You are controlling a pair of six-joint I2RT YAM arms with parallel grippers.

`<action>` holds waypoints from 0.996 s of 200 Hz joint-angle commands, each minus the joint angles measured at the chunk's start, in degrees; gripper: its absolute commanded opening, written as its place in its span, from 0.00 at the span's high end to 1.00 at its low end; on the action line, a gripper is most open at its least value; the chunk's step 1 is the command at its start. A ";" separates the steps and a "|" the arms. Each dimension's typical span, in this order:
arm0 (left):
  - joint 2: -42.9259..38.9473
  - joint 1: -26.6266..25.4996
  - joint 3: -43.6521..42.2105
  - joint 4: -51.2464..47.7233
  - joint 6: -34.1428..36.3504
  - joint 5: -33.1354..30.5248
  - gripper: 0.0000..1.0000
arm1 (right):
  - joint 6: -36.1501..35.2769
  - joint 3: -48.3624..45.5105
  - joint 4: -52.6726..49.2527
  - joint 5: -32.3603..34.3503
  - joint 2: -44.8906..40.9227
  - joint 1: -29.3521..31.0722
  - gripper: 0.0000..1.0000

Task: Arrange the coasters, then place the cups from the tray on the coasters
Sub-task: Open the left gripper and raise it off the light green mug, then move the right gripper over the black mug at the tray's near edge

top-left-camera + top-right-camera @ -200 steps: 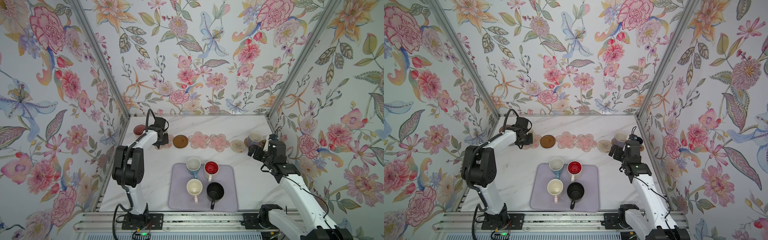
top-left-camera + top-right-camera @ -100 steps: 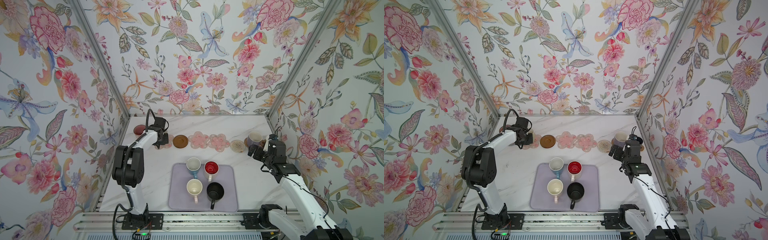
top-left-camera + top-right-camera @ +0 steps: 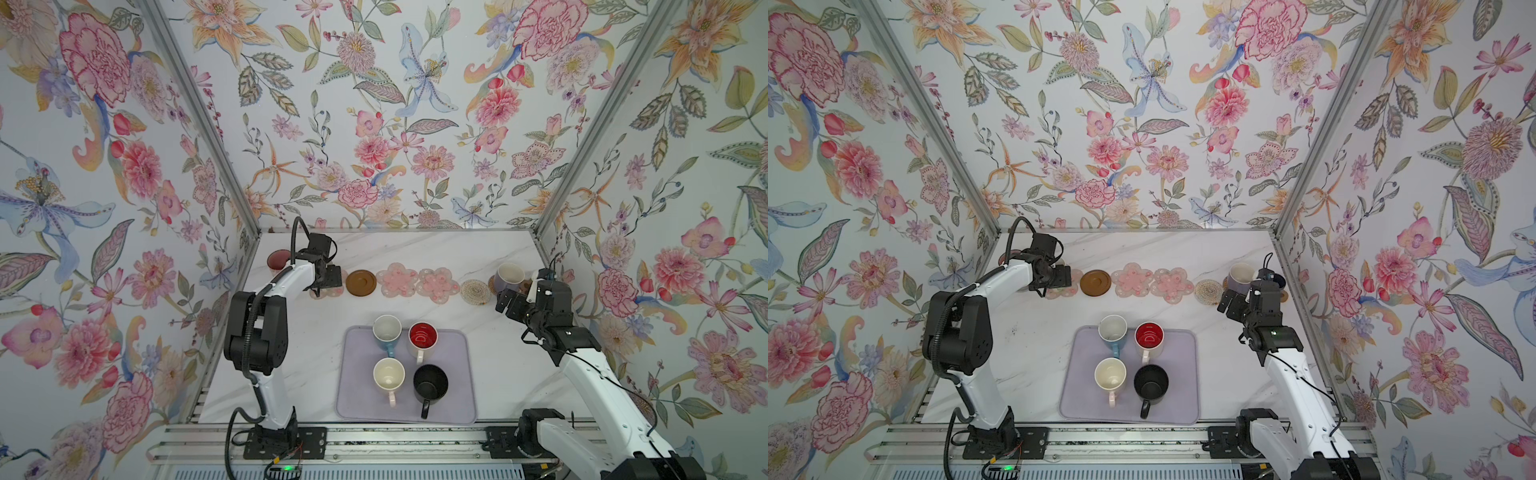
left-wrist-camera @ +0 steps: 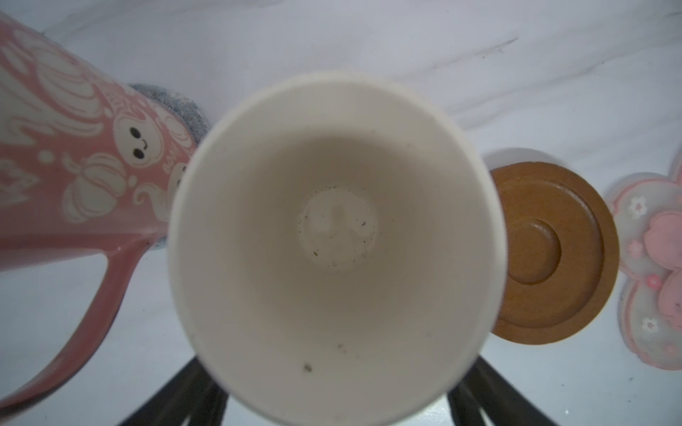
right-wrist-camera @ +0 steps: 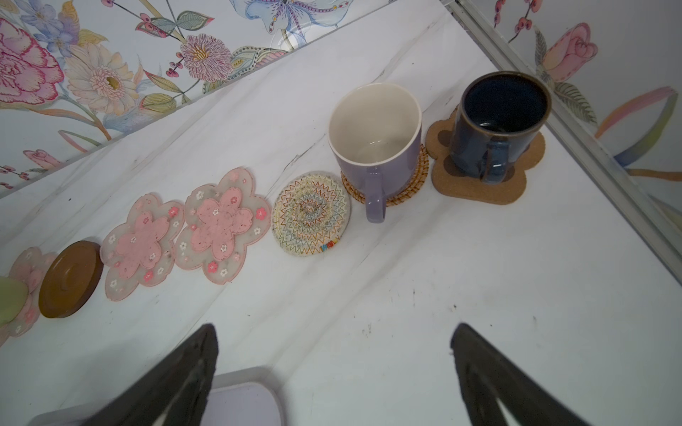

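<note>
Eight coasters are laid in one row parallel to the far edge of the marbled table. At its left end the tall pink cup is stood on the fuzzy grey coaster. Beside it the lime-green cup is set upright on a translucent pink flower coaster. The left gripper is held over it, jaws spread wide on either side, and nothing is seen gripped. The smooth brown disc, two more flower coasters and a stitched woven round are lined up next. The lavender cup is carried by a coiled woven round and the glazed navy cup by the cork paw coaster, handles turned frontward. On the tray by the front edge, the blue cup, red-lined white cup, cream cup and black cup are stood upright, handles frontward. The right gripper is held wide open and empty near the right edge.
</note>
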 commanded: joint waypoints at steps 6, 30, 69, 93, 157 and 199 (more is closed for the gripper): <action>-7.80 0.62 -1.22 0.34 -1.26 -1.57 0.01 | -0.71 0.16 -0.68 -0.05 -1.55 0.25 0.01; -16.11 0.53 -5.75 1.65 -2.28 -1.56 0.01 | -0.64 0.01 -0.71 0.11 -2.20 0.18 0.01; -37.84 0.45 -25.04 8.22 -4.10 1.76 0.01 | -0.46 -0.47 -0.55 0.13 -2.19 0.26 0.01; -49.90 0.52 -36.09 10.87 -5.34 3.62 0.01 | -0.36 -0.31 -0.35 -0.37 -1.40 0.29 0.01; -56.49 0.46 -40.09 10.90 -6.06 2.09 0.01 | 1.16 1.15 -2.86 -1.71 -0.80 1.03 0.01; -57.09 0.49 -40.47 11.21 -6.22 1.00 0.01 | 4.95 0.88 -4.38 -2.33 -1.67 3.82 0.01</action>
